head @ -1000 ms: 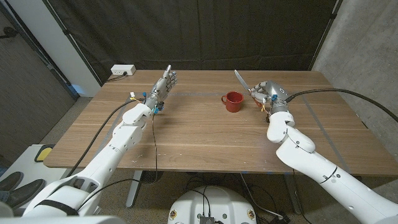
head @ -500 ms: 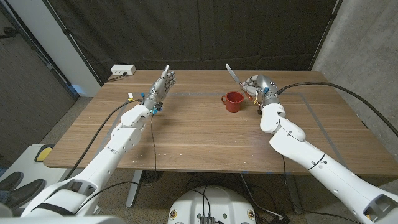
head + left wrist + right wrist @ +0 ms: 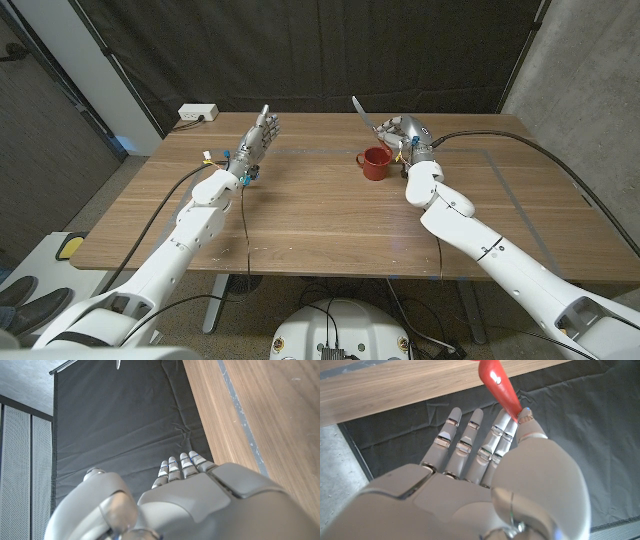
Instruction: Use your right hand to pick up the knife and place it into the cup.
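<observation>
The right hand [image 3: 403,133] pinches the red-handled, silver-bladed knife [image 3: 364,115] between thumb and fingers [image 3: 503,435], remaining fingers extended, holding it aloft just behind the small red cup [image 3: 375,162] on the wooden table [image 3: 320,215]. The blade slants up and away; a light pinch risks slippage, or the tip striking the rim and toppling the cup. The left hand [image 3: 259,137] stands open, empty.

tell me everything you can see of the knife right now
The knife has a pale, metallic-looking blade and a red handle. The right hand holds it clear of the table, pinching the handle between thumb and a finger while the other fingers are spread. In the head view the blade slants up and toward picture left, its tip above and behind the red cup, not touching it. The blade's edge is too small to make out.
</observation>
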